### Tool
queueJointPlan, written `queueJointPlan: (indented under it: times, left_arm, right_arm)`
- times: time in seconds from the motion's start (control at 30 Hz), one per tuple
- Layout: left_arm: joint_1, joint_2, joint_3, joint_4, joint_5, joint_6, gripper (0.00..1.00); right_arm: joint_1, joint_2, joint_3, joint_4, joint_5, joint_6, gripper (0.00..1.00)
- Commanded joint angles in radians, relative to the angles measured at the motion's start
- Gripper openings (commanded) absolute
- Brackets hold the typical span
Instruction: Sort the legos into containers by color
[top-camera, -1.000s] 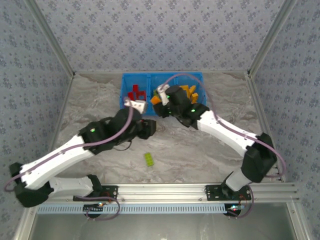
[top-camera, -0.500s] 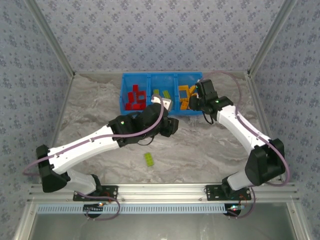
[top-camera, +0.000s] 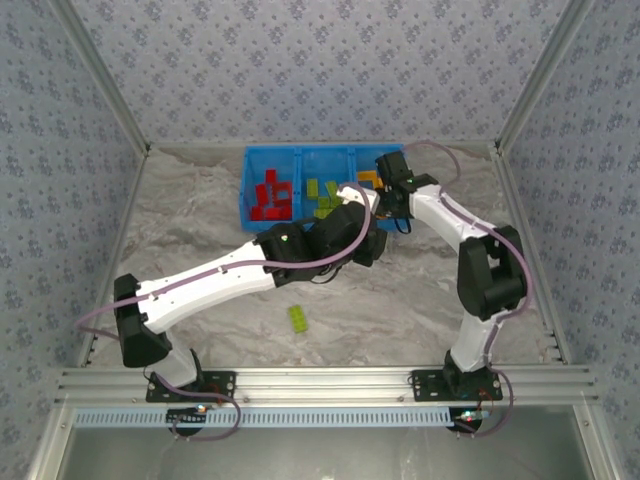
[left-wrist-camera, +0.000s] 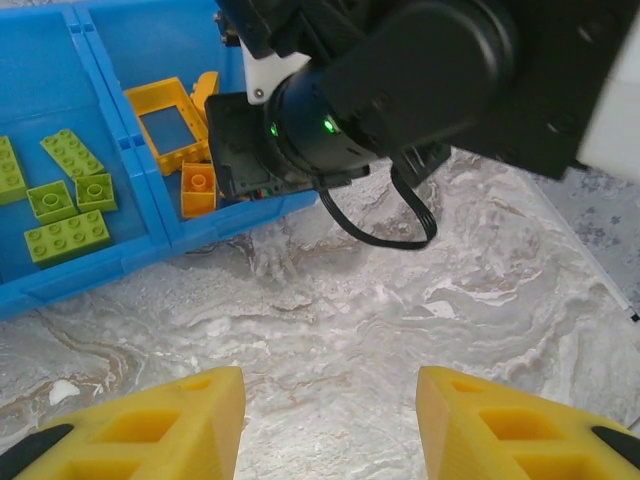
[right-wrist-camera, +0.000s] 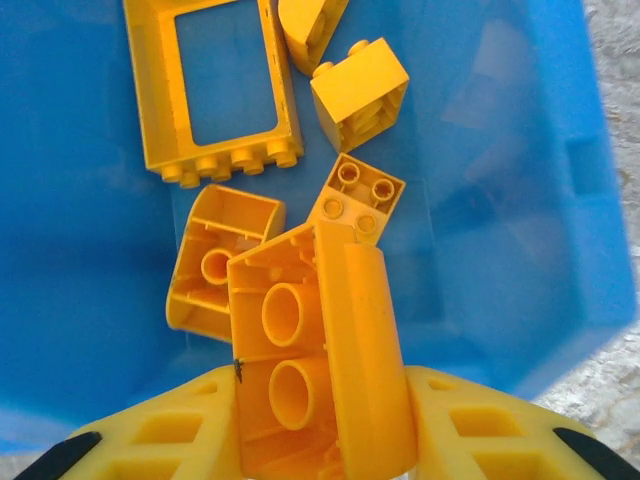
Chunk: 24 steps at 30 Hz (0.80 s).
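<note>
One orange brick (right-wrist-camera: 310, 370) clamped in right pincer (right-wrist-camera: 320, 430) over orange compartment of blue tray (right-wrist-camera: 520, 200), poised to drop by color | left pincer (left-wrist-camera: 330, 405) wide apart, empty, above surface (left-wrist-camera: 400, 300) | green lego (top-camera: 298, 317) waits unsorted.

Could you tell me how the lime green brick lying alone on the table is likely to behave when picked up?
The green brick looks like rigid moulded plastic, so it should stay stiff and probably feel light. It lies flat and boxy, so rolling seems unlikely. On the smooth marbled table a nudge might slide it.
</note>
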Motion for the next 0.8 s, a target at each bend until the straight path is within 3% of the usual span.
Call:
queueJointPlan:
  times: [0.0,0.27,0.43,0.6,0.77]
  left_arm:
    - [-0.008,0.010,0.044,-0.024,-0.027,0.020,0.49]
    - [-0.008,0.007,0.042,-0.033,-0.033,0.020,0.49]
    - [-0.009,0.008,0.037,-0.043,-0.031,0.014,0.49]
    - [-0.018,-0.006,0.011,-0.088,-0.048,-0.021,0.49]
    - [-0.040,-0.051,-0.053,-0.158,-0.086,-0.124,0.49]
  right_arm:
    - [-0.009,0.075,0.087,-0.070,0.006,0.047,0.39]
    - [-0.014,0.194,0.167,-0.107,-0.007,0.070,0.43]
    - [-0.013,0.201,0.170,-0.093,-0.036,0.065,0.55]
    - [-0.008,0.142,0.157,-0.091,-0.027,0.053,0.63]
    - [0.002,-0.014,0.114,-0.093,0.008,0.041,0.69]
